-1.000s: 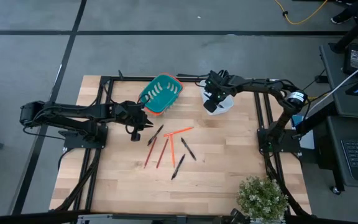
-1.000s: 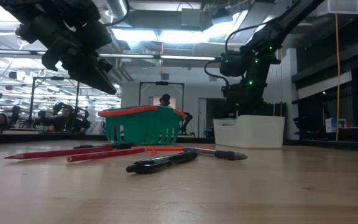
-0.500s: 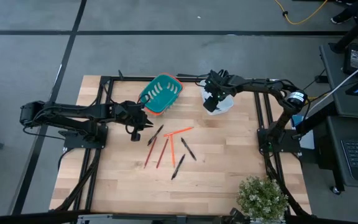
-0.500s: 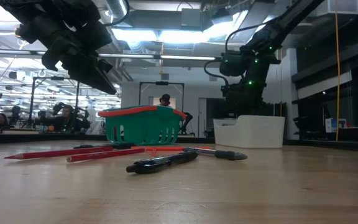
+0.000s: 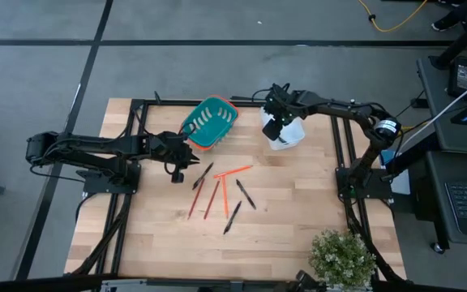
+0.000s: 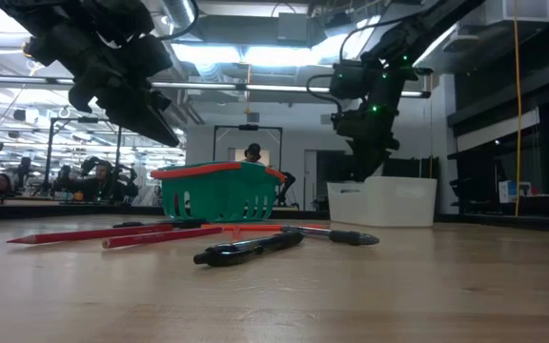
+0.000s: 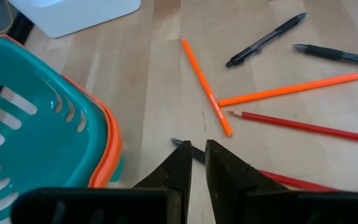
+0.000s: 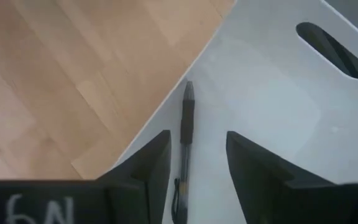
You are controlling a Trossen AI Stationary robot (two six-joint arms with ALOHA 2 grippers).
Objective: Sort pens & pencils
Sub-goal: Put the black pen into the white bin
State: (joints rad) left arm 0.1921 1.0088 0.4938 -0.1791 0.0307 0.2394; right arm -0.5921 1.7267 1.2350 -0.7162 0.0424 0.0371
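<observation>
Even overhead light, soft shadows, bright ceiling glare low view, blurred wrist foregrounds

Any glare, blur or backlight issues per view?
Low view: bright ceiling lights backlight both arms into silhouettes; white bin and basket stay readable. Right wrist view: pen in the bin looks soft. High view: even light, faint shadows.

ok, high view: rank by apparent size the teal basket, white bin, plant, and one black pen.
1. Plant and teal basket: look alike, can't rank.
2. White bin: partly hidden under the right gripper, so unsure.
3. Black pen: clearly smallest.
</observation>
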